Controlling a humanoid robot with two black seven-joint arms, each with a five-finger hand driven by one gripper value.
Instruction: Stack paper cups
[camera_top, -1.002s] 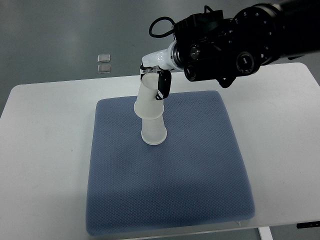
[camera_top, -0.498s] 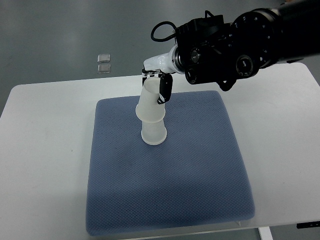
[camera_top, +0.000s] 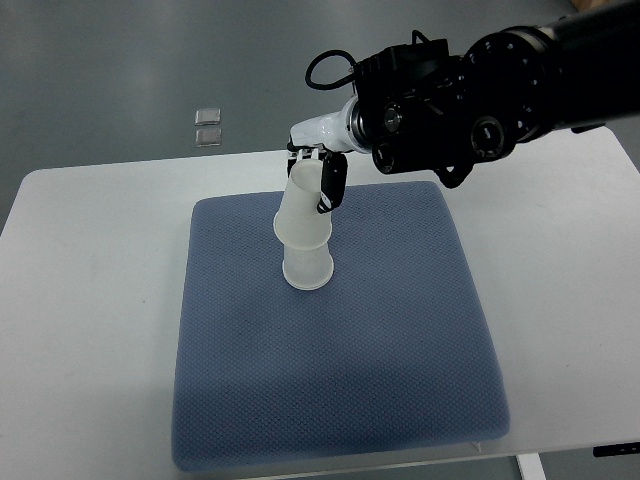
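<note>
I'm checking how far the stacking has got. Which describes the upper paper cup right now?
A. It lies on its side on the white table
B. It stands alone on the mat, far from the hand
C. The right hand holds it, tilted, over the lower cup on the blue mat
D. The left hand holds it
C: the right hand grips the upper cup, tilted, over the lower cup on the blue mat.

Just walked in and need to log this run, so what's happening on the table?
The robot's right hand grips the upper paper cup near its top and is fitting it over the lower paper cup, which stands upside down on the blue mat. The upper cup leans slightly and is not fully seated. The left arm is out of view.
</note>
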